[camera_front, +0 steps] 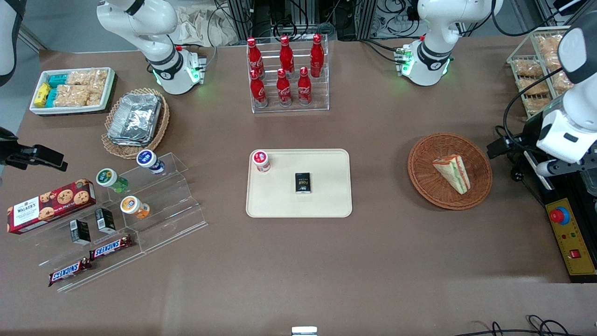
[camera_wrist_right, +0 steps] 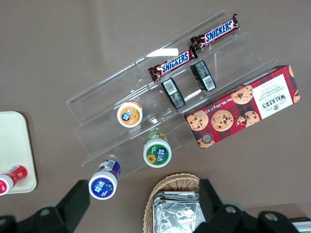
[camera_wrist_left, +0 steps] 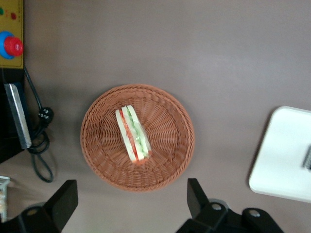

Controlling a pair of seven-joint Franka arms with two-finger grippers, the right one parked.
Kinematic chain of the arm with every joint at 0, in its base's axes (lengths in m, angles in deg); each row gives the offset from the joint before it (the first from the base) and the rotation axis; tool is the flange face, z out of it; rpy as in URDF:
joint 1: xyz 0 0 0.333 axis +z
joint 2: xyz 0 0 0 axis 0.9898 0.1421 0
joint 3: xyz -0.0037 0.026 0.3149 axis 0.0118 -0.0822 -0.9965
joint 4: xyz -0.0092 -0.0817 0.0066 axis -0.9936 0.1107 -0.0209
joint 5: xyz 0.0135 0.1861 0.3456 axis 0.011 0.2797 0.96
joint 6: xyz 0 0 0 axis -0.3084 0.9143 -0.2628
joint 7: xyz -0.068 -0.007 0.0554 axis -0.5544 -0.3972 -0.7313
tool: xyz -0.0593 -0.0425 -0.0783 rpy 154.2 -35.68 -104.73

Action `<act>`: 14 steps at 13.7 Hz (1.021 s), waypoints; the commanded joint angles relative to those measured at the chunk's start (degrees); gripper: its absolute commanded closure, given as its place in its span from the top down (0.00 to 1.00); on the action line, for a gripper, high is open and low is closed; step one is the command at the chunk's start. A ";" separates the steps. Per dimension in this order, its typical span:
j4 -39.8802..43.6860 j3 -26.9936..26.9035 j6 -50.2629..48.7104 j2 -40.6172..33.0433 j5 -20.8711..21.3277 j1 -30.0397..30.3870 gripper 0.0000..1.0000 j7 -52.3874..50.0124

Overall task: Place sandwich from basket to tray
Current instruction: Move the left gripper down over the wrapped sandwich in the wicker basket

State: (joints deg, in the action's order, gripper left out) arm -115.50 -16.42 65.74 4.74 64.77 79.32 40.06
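One sandwich (camera_front: 452,173) is lying in the round reddish-brown basket (camera_front: 475,186) in the front view, toward the working arm's end of the table. Well apart from it, the cream tray (camera_front: 326,196) is carrying a red-capped bottle (camera_front: 261,161) and a small black box (camera_front: 303,182). In the left wrist view, the gripper (camera_wrist_left: 131,206) is hanging above the basket (camera_wrist_left: 107,160) with fingers (camera_wrist_left: 65,201) spread wide and grasping nothing, while the sandwich (camera_wrist_left: 133,133) is resting in the basket's middle and the tray (camera_wrist_left: 282,155) is showing beside.

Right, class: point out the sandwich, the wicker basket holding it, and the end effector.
sandwich (camera_wrist_left: 133,134): left wrist view, layered cut side.
basket (camera_wrist_left: 167,160): left wrist view, bare woven floor.
end effector (camera_wrist_left: 132,201): left wrist view, midway between its open fingertips, above the basket.
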 commanded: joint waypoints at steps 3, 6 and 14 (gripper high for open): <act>-23.33 -1.41 18.06 -8.94 -0.22 0.23 1.00 -8.46; -27.48 -1.23 25.36 -6.83 -0.13 0.05 1.00 -16.05; -37.95 -0.88 44.46 0.28 -0.13 -0.65 1.00 -16.41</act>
State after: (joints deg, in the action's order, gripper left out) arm -152.48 -17.59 107.76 3.72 64.48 79.05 24.83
